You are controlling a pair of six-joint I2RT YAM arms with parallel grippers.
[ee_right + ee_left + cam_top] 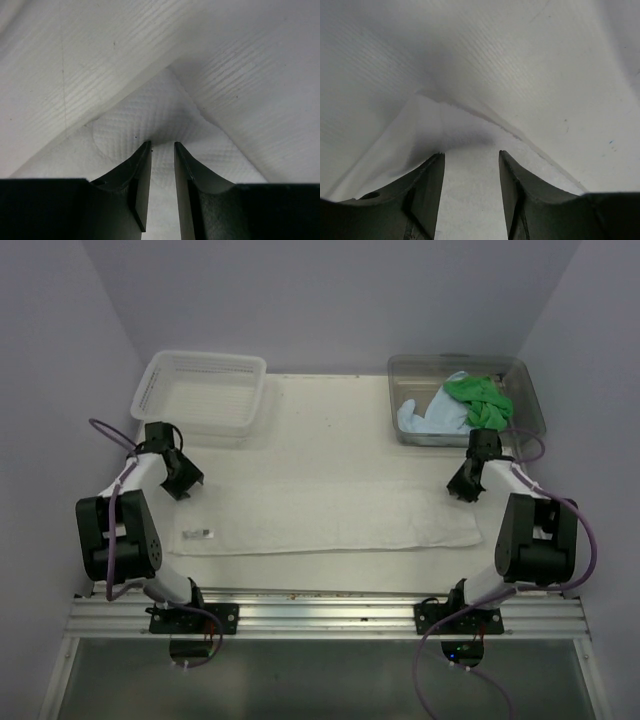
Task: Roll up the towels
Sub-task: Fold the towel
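Note:
A white towel [330,520] lies flat as a long strip across the table. My left gripper [183,485] is down on its far left corner, and my right gripper [462,488] is on its far right corner. In the left wrist view the jaws of the left gripper [471,154] stand partly apart with towel cloth [470,200] filling the gap. In the right wrist view the right gripper [162,144] has narrower jaws over the towel cloth [140,120]. A green towel [480,400] and a light blue towel [430,418] lie crumpled in the clear tub.
The clear plastic tub [530,390] stands at the back right, just behind my right gripper. A white lattice basket [200,390] stands at the back left, behind my left gripper. A small dark tag [198,533] shows on the white towel's near left end.

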